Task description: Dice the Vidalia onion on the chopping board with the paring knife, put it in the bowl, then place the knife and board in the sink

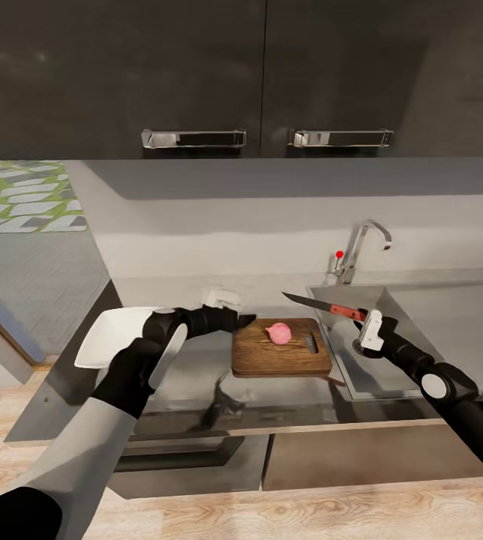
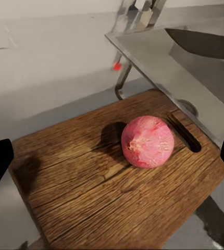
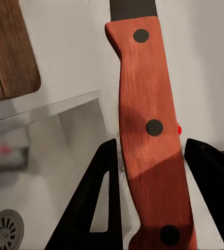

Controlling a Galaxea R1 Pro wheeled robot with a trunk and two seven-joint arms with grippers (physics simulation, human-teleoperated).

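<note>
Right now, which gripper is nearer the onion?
Left. The left gripper hovers open at the board's far-left corner, just beside the onion. The right gripper is out over the sink, holding the knife.

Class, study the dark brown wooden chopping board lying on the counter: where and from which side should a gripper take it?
Probably the dark brown wooden chopping board's near long edge, from the robot's side: it lies flat, the pinkish onion sits farther back.
</note>
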